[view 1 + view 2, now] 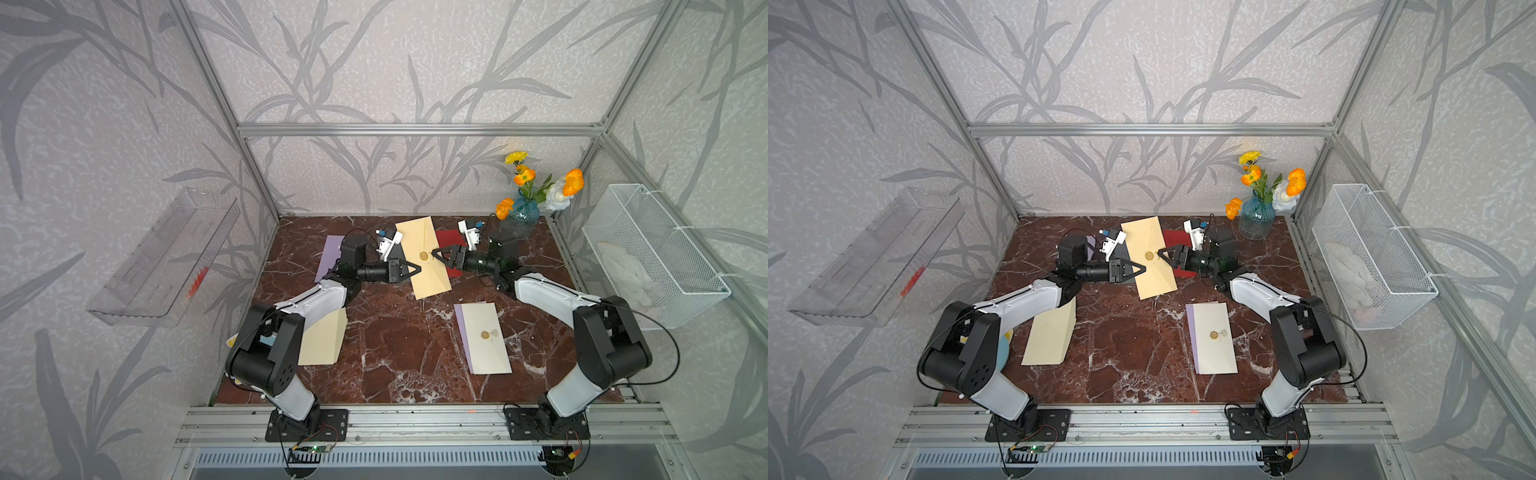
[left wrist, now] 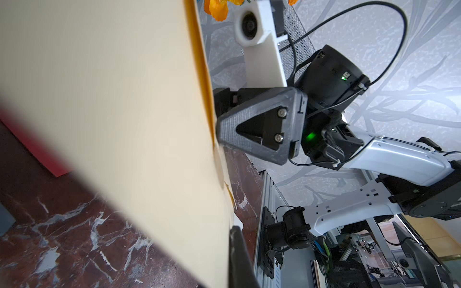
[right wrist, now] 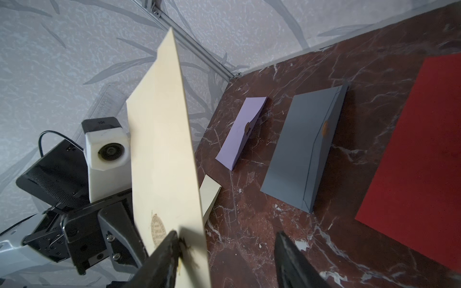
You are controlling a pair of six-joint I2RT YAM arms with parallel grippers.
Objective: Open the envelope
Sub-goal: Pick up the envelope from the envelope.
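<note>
Envelope (image 1: 420,237) is hanging tilted over the far middle of the counter (image 1: 390,340), with its long axis running far to near. Left pincer (image 1: 417,269) is clamping its long edge. Right pincer (image 1: 436,255) is standing with jaws apart on the opposite side, closest to the round seal (image 1: 424,255).

The paper envelope (image 1: 432,276) looks matt, the marbled table (image 1: 395,345) glossy, perhaps stone.

We see the long cream envelope (image 1: 417,239) just below frame centre in both top views, lifted and tilted, with a round gold seal (image 1: 424,255) on its face.
</note>
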